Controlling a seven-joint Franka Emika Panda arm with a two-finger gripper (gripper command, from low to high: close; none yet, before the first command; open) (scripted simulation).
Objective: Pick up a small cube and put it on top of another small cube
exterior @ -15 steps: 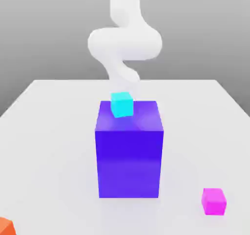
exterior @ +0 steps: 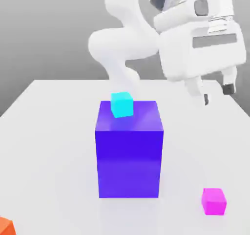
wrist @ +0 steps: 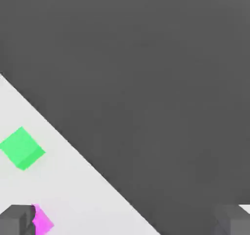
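A big blue-violet block [exterior: 129, 148] stood upright near the middle of the white tabletop [exterior: 49, 131], and everything else is placed here against it. On its top face, toward the far edge and a little toward the exterior view's left, sat a small cyan cube [exterior: 121, 104], touching the block and slightly turned against the block's edges. The small magenta-pink cube [exterior: 214, 201] lay on the tabletop well apart from the block, off its lower corner toward the exterior view's right and nearer the camera. It rested flat and nothing touched it. A small orange cube [exterior: 5, 226] lay at the opposite side, near the exterior view's lower left corner, cut off by the picture's edge.

The white arm [exterior: 122, 43] rose behind the block, and its hand hung high above the tabletop, up and toward the exterior view's right of the block's top. The gripper [exterior: 217, 93] pointed downward with its jaws spread wide apart, holding nothing; the dark fingertips [exterior: 228, 88] were clear of every cube. It was well above the magenta-pink cube, with open air between them.

In the hand view the tabletop's edge ran diagonally against a dark background. A small green cube [wrist: 22, 148] lay on the white surface there, and the magenta-pink cube [wrist: 43, 221] showed just beside one grey fingertip [wrist: 17, 220].
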